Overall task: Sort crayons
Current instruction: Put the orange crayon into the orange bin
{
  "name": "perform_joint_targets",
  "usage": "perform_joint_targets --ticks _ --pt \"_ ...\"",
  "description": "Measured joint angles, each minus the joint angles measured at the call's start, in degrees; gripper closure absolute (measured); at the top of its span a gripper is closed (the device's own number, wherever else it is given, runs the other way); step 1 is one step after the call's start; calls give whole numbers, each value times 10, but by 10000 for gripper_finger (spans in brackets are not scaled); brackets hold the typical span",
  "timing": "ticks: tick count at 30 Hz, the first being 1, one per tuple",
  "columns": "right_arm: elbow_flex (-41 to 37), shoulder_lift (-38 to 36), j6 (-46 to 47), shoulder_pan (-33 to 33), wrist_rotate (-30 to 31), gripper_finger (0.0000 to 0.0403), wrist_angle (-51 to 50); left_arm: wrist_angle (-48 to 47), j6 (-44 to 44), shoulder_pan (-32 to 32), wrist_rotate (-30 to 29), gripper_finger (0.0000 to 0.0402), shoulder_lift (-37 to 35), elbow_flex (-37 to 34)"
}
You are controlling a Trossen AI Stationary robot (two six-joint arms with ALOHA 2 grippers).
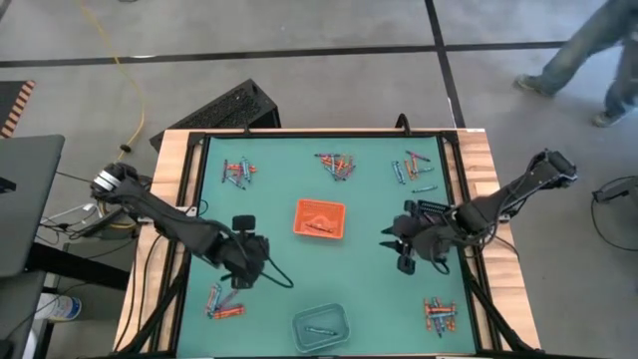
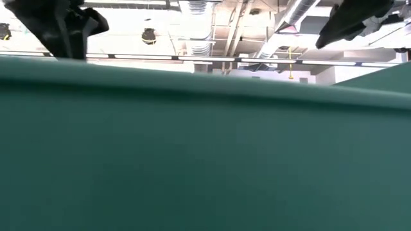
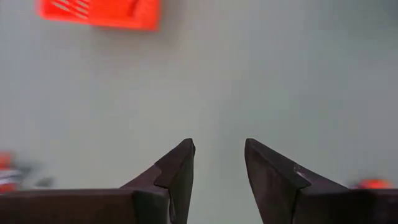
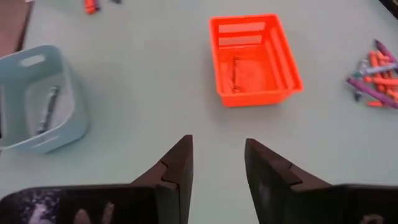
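While both pincers (image 3: 219, 163) (image 4: 217, 160) gape empty, most crayons (image 4: 373, 79) lie bunched in piles.

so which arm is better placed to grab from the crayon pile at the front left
Left. The left hand is open and empty, just beside the front-left crayon pile. The right hand, also open and empty, is across the mat beyond the orange tray.

Legible text, labels, brands, numbers, signs: none on trays, crayons, mat, arms or room.
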Motion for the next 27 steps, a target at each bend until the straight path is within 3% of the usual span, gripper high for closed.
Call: perform_joint_targets --ticks 8,14,19,23,27 --pt "0 0 -1 53 3 266 3 5 -130 -77 108 272 1 -41" --pt "0 0 -1 64 5 266 4 30 -237 -169 112 272 46 -41" --pt "0 0 -1 63 9 266 4 118 -260 -243 106 272 89 -41" --pt "0 0 -1 63 18 266 8 175 -276 -279 96 272 131 -41" --pt "0 0 -2 63 21 266 20 168 -307 -292 92 272 167 -41"
